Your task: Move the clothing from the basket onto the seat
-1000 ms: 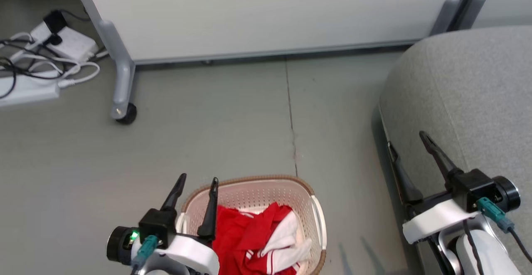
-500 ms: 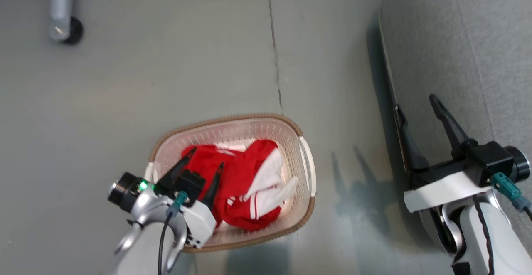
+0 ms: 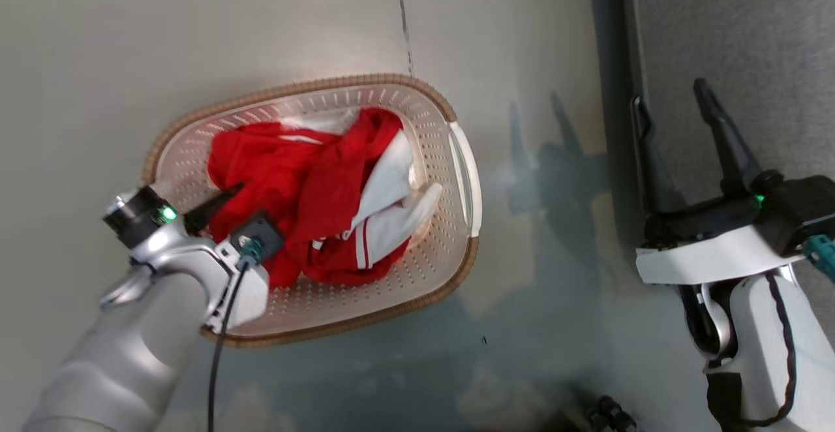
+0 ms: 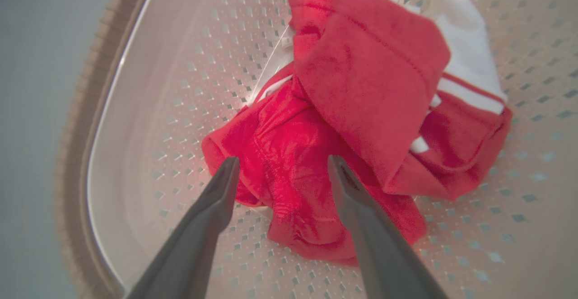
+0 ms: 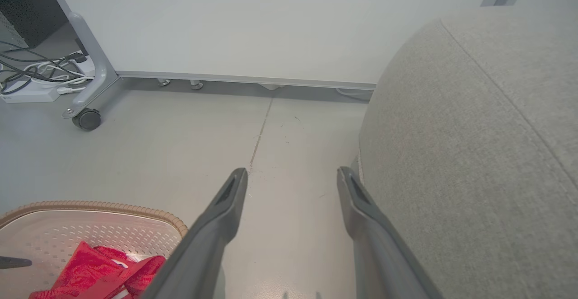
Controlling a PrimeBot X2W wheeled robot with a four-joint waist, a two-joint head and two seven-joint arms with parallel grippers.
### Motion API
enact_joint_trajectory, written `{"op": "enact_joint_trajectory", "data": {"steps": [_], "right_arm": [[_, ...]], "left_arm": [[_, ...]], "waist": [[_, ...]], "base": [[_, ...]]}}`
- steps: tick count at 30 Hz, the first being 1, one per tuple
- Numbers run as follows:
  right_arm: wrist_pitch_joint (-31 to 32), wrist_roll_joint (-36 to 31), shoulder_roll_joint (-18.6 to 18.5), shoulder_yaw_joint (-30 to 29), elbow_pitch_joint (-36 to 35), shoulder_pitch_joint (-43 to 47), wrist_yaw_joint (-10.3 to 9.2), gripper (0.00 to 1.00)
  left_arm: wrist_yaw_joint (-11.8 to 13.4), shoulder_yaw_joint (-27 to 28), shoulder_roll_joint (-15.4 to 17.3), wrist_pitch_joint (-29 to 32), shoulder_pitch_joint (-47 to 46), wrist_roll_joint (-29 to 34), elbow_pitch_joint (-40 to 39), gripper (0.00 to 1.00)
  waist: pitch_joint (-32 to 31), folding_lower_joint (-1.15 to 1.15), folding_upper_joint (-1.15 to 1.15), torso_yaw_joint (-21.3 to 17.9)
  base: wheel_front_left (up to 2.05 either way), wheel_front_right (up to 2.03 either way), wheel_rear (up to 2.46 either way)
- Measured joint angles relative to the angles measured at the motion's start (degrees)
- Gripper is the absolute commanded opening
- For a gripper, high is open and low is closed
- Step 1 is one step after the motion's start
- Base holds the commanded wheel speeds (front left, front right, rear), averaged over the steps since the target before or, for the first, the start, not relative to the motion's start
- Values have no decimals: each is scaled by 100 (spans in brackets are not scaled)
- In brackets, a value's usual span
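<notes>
While the left gripper [image 4: 283, 159] hangs inside the basket [image 3: 430, 256], its two fingers stand spread, tips angled down at the clothing [image 3: 313, 190]. Nothing is pinched between them. In the left wrist view the tips sit over the near edge of the crumpled red fabric, possibly brushing it. That view is soft, so contact cannot be settled.

Clothing: all of it lies in the basket, heaped toward the middle.
- Plain red garment [image 3: 261, 164] on the side nearer the left arm, bunched in folds.
- Striped garment [image 3: 385, 223] beside it, white panels and red-and-white stripes showing, partly tucked under a red fold.
- Perforated basket bottom bare around the heap.

Basket: stands on the grey floor [image 3: 196, 27], brown rim band all round, white handle on the side facing the seat [image 3: 750, 40]. Basket and seat are apart, with a strip of floor between them.

Right gripper [image 3: 670, 92]: fingers wide apart, holding nothing, poised at the seat's edge. One finger is over the grey cushion, the other over the dark gap beside it.

Right wrist view: pale partition panel [image 5: 271, 19] beyond, on a caster [image 5: 86, 119], with cables [image 5: 31, 75] on the floor next to it.
</notes>
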Motion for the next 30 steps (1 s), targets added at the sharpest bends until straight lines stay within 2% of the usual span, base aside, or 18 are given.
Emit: {"op": "enact_joint_trajectory", "data": {"steps": [9,17,23,30], "right_arm": [[0,7,66,201,-357,-363,0,100],[0,-3,92,220,-576,-443,0,100],[0,34,112,301,-631,-472,0,100],[0,155,123,492,-552,-498,0,100]], "left_arm": [[-164,-546,73,18,-994,442,771,100],[-399,-842,135,413,-1285,560,995,100],[-443,-966,165,790,-1320,563,1033,100],[-322,-1036,156,1382,-1409,559,1044,100]], "waist": [[746,0,0,-183],[1131,0,0,-371],[1254,0,0,-525],[1420,0,0,-678]], "base": [[0,0,0],[0,0,0],[0,0,0],[0,0,0]]}}
